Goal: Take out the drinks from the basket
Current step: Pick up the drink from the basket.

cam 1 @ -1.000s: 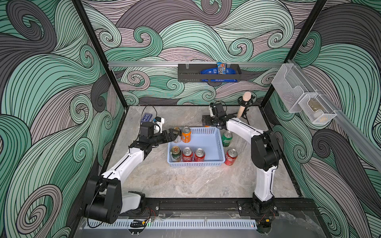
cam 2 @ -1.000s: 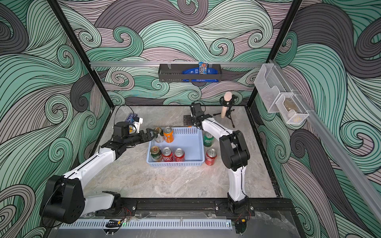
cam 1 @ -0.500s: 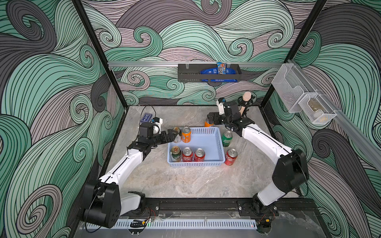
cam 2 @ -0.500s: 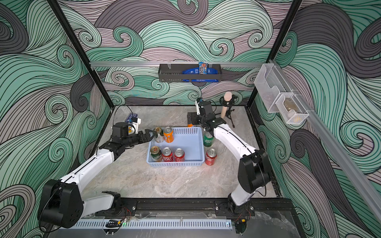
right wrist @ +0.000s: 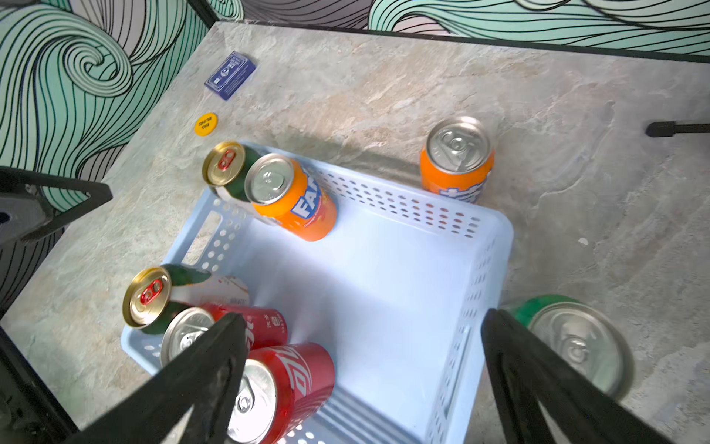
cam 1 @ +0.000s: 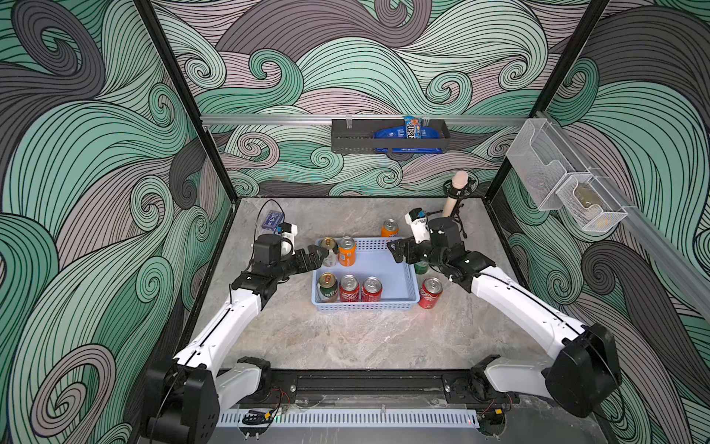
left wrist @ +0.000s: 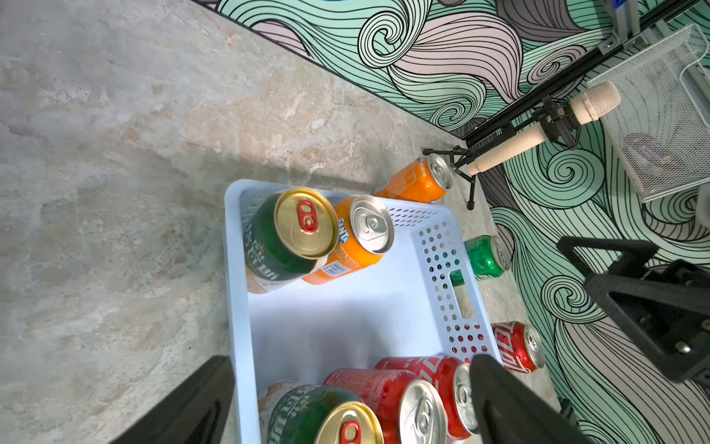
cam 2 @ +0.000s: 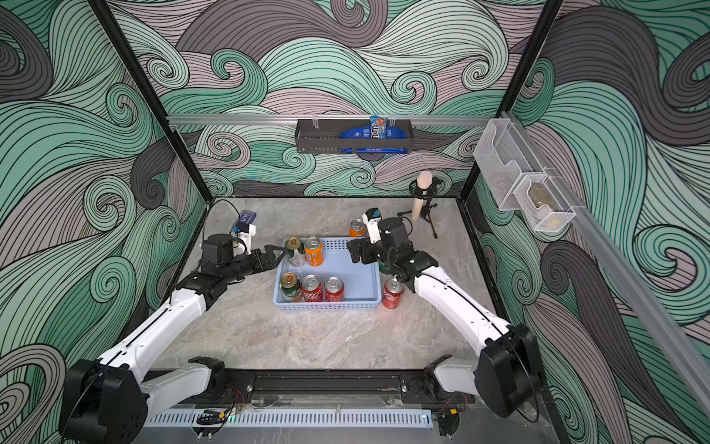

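Blue basket (cam 1: pixel 395 276) on table (cam 1: pixel 345 338): five cans (cam 1: pixel 349 288) upright inside; orange can (cam 1: pixel 389 228), green can (left wrist: pixel 485 256), red can (cam 1: pixel 430 293) outside, near it; left claw (cam 1: pixel 319 256), right claw (cam 1: pixel 395 253) both spread, empty.

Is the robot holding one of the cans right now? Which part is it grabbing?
Nothing is held. The left gripper and the right gripper are both open and empty, at opposite ends of the basket.

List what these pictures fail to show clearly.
- Bright green can: both top views, mostly behind the right arm.
- Smaller white mesh bin, its contents: both top views, too small, veiled by mesh.
- Near gold-top can: left wrist view, cut off by the picture's edge.
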